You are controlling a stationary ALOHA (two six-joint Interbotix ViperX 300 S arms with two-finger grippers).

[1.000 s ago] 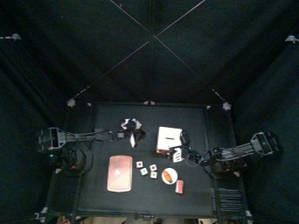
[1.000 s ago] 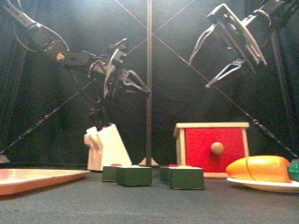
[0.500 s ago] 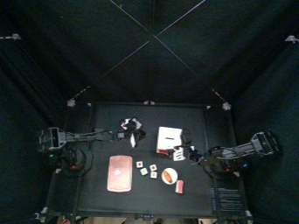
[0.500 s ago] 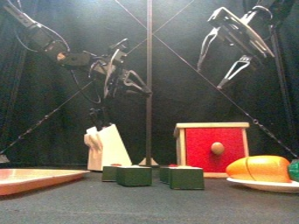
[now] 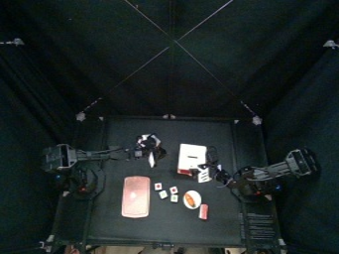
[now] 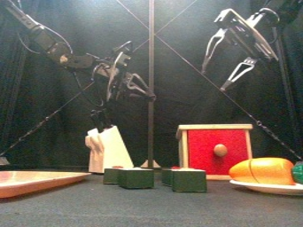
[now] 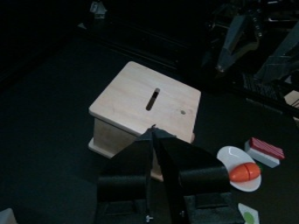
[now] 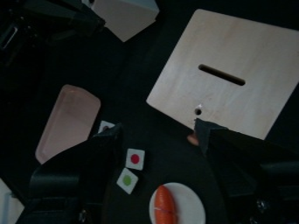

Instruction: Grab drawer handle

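Your left end effector hangs closed and empty, high above the knife block. To its right, the wooden box stands on the surface, its red drawer shut and the round handle untouched. Your right end effector hovers wide open well above it, so the whole descent and grasp remain.

No readable text, label, brand or number appears anywhere.
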